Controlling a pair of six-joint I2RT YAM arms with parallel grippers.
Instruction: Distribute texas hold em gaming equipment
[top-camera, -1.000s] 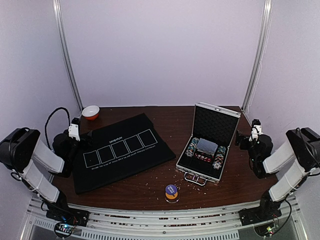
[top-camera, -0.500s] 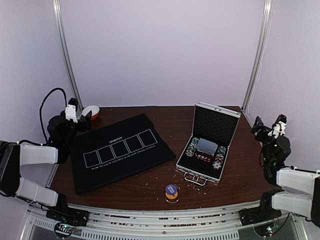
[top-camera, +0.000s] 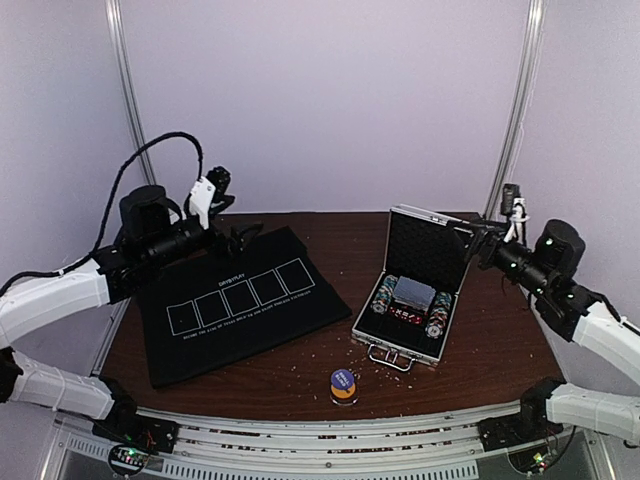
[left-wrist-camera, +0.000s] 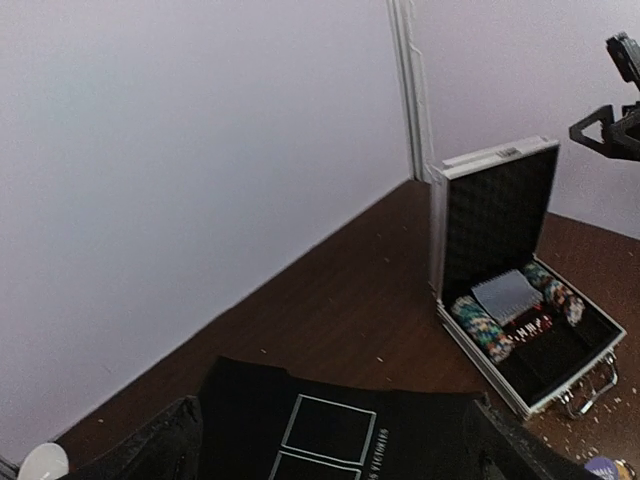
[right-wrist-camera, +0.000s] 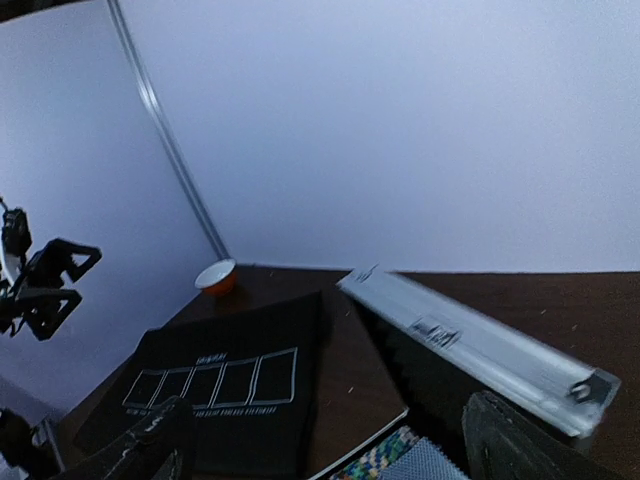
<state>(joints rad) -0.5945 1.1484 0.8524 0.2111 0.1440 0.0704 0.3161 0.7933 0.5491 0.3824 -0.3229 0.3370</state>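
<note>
The grey-blue deck of cards (top-camera: 413, 292) lies in the open silver case (top-camera: 432, 228), with striped chip stacks on its left (top-camera: 385, 294) and right (top-camera: 438, 314). The stacked orange, purple and grey button discs (top-camera: 343, 385) stand at the table's front. My left gripper (top-camera: 240, 238) is open and empty, raised over the far left edge of the black mat (top-camera: 235, 300). My right gripper (top-camera: 478, 245) is open and empty, raised beside the case lid's right edge. The left wrist view shows the cards (left-wrist-camera: 507, 295) and chips (left-wrist-camera: 480, 325); the right wrist view shows the lid (right-wrist-camera: 470, 345) and chips (right-wrist-camera: 375, 458).
The mat has a row of white card boxes printed on it. The orange-and-white bowl (right-wrist-camera: 215, 275) stands at the far left corner, hidden by my left arm in the top view. Pale crumbs (top-camera: 310, 355) lie scattered on the brown table. Walls and metal poles (top-camera: 512, 110) close off the back.
Both arms have unfolded from the table's sides, risen and swung inward over the table. Both grippers stay open. Nothing on the table has moved.
</note>
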